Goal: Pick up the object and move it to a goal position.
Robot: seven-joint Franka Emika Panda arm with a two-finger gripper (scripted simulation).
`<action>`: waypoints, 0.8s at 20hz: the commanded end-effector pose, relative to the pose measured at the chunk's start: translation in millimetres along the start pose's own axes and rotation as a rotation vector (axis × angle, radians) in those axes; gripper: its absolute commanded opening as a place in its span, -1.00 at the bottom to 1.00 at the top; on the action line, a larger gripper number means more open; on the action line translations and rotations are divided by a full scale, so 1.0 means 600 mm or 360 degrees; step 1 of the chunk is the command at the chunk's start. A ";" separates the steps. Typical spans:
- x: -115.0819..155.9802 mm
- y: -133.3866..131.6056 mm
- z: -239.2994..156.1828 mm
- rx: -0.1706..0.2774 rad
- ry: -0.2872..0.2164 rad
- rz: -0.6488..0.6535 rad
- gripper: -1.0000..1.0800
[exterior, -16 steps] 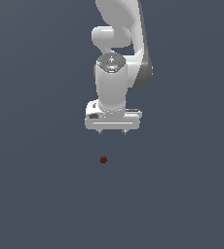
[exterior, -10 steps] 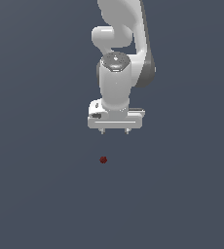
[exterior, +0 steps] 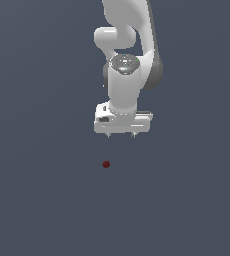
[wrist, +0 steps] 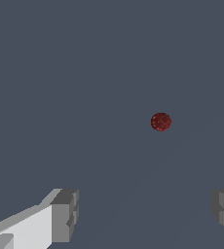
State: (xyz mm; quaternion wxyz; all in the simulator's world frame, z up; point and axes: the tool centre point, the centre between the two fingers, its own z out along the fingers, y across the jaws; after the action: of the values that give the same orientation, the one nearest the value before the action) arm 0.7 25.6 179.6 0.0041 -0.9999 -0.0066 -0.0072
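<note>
**Pick not yet begun**

Plain slate-grey tabletop (exterior: pixel 37 200) fills both views. On it lies the tiny dark red roundish object (exterior: pixel 106 164), untouched and alone. Above and apart hangs the white robot hand (exterior: pixel 121 135), fingers (wrist: pixel 65 216) spread wide, holding nothing. Descent, grasp, lift and carry to the goal all remain.

Under me there is just 1 surface (exterior: pixel 42 200), a flat, matte sheet of dark slate grey-blue that fills both views from side to side. I can make out no edge, corner or seam of it in either view, so nothing can be placed against its borders. In the wrist view the same ground (wrist: pixel 84 73) looks evenly lit, crossed only by a few faint, slightly paler diagonal bands. It carries no marks or texture that I can see.
</note>
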 end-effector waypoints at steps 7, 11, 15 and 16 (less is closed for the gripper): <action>0.030 0.031 0.049 0.0000 -0.0007 0.0029 0.92; 0.052 0.057 0.090 -0.0002 -0.0012 0.0051 0.92; 0.069 0.082 0.132 -0.0006 -0.0017 0.0071 0.92; 0.072 0.087 0.141 -0.0007 -0.0018 0.0075 0.92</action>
State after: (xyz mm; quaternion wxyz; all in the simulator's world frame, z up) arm 42.1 -20.5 104.0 0.0026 -0.9999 0.0151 -0.0017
